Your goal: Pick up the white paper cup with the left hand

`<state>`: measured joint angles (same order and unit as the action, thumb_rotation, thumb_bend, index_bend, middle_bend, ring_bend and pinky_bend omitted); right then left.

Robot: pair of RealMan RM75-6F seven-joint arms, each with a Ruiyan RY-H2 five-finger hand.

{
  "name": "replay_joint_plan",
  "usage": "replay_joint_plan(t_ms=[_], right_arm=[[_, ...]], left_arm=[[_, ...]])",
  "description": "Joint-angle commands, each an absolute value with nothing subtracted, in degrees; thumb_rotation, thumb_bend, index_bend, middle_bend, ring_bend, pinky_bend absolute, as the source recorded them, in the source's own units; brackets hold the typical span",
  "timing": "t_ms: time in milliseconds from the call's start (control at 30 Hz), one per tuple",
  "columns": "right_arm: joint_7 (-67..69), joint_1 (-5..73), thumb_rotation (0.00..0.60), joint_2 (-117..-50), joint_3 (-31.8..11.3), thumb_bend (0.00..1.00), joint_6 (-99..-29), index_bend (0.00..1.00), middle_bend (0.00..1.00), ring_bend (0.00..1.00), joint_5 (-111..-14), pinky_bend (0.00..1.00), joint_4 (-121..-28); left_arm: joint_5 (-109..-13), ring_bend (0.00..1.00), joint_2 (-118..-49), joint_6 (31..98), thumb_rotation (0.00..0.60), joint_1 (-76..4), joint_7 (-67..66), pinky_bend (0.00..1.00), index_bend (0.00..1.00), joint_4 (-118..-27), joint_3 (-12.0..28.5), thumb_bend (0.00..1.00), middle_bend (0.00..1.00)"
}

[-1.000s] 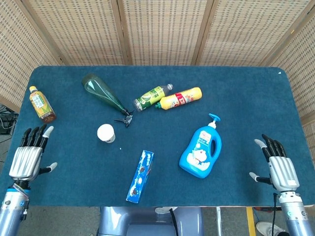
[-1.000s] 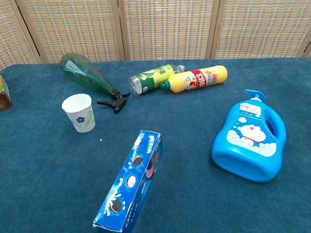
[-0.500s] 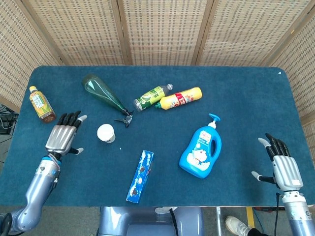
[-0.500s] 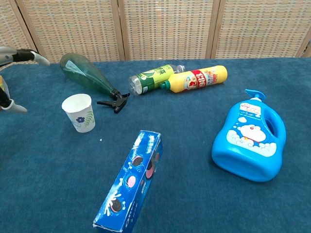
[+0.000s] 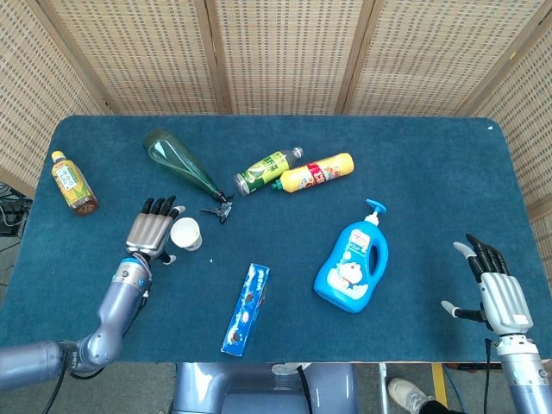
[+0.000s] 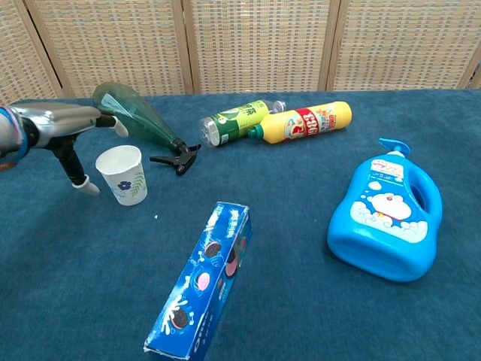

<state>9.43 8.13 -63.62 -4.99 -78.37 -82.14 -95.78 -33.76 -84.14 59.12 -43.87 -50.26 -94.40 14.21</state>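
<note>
The white paper cup [image 5: 185, 234] [image 6: 122, 174], printed with a blue flower, stands upright on the blue table left of centre. My left hand [image 5: 153, 230] [image 6: 66, 131] hovers just to its left, fingers spread, thumb hanging down beside the cup wall; it holds nothing, and no contact shows. My right hand [image 5: 495, 290] hovers open above the table's front right edge, far from the cup; the chest view does not show it.
A green spray bottle [image 5: 183, 164] lies behind the cup. A green bottle [image 5: 267, 170] and a yellow bottle [image 5: 315, 172] lie at centre back. A blue cookie box [image 5: 246, 309] lies in front, a blue detergent bottle [image 5: 352, 267] to the right, a tea bottle [image 5: 72, 183] far left.
My left hand has swept from the table's front left edge rightward and forward to arrive beside the cup. The right hand has barely shifted. The cup has not moved.
</note>
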Motion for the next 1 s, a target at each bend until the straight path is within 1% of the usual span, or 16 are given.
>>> replay_joint_plan(t_ms=[33,133,167,233,267,300,333,500,667,833,933,1000], right_arm=[[10.2,8.21,0.6,-63.39,-5.23,0.09,-78.11,0.0,0.0,0.0,-81.73,0.0,-95.65],[11.11,8.21,0.6,-63.1,-5.31,0.09,-77.97,0.0,0.0,0.0,-81.63,0.0,-95.58],[11.33,8.19,0.6,-63.0,-5.28,0.09,-77.95,0.0,0.0,0.0,-81.69,0.0,-95.61],[11.61,8.16,0.6,-62.89,-5.24,0.09,-78.05,0.0,0.0,0.0,-81.91,0.0,-95.64],[11.72,8.11,0.6,-62.84,-5.23,0.09,-78.2,0.0,0.0,0.0,-82.07,0.0,-95.67],[11.79,8.07,0.6,-62.81,-5.24,0.09,-78.31,0.0,0.0,0.0,-82.13,0.0,-95.67],[11.83,8.03,0.6,-62.77,-5.25,0.09,-78.4,0.0,0.0,0.0,-82.16,0.0,-95.67],[12.21,8.0,0.6,-62.7,-5.43,0.09,-78.55,0.0,0.0,0.0,-82.03,0.0,-95.6],[11.9,8.09,0.6,-62.83,-5.49,0.09,-78.42,0.0,0.0,0.0,-81.85,0.0,-95.54],[11.82,8.07,0.6,-62.87,-5.49,0.09,-78.51,0.0,0.0,0.0,-81.94,0.0,-95.64],[11.72,8.02,0.6,-62.85,-5.4,0.09,-78.67,0.0,0.0,0.0,-82.18,0.0,-95.73],[11.61,8.0,0.6,-62.87,-5.36,0.09,-78.71,0.0,0.0,0.0,-82.25,0.0,-95.74]], left_arm=[[-31.5,0.0,-86.18,59.56,0.6,-46.07,-50.66,0.0,0.15,-92.85,14.18,0.1,0.0],[-30.54,0.0,-87.25,60.17,0.6,-47.3,-50.65,0.0,0.16,-92.34,14.14,0.1,0.0],[-30.22,0.0,-87.51,60.32,0.6,-47.58,-50.59,0.0,0.17,-92.29,14.11,0.12,0.0],[-29.53,0.0,-88.03,60.65,0.6,-48.15,-50.63,0.0,0.19,-92.11,13.95,0.19,0.0],[-29.01,0.0,-88.25,60.82,0.6,-48.49,-50.86,0.0,0.22,-92.07,13.7,0.25,0.0],[-28.6,0.0,-88.35,60.96,0.6,-48.74,-51.12,0.0,0.24,-92.09,13.46,0.28,0.0],[-28.36,0.0,-88.39,61.11,0.6,-48.89,-51.29,0.0,0.25,-92.12,13.3,0.29,0.0],[-26.44,0.0,-87.92,61.92,0.6,-49.6,-52.36,0.0,0.27,-92.16,12.13,0.29,0.0],[-26.76,0.0,-86.94,62.57,0.6,-49.65,-51.19,0.0,0.32,-92.95,11.65,0.29,0.0],[-30.4,0.0,-85.84,63.45,0.6,-48.32,-46.1,0.0,0.34,-95.33,12.16,0.29,0.0],[-35.12,0.0,-85.52,64.17,0.6,-46.34,-40.32,0.0,0.35,-96.68,12.23,0.29,0.0],[-37.8,0.0,-85.5,64.18,0.6,-45.21,-37.2,0.0,0.33,-96.85,11.92,0.29,0.0]])
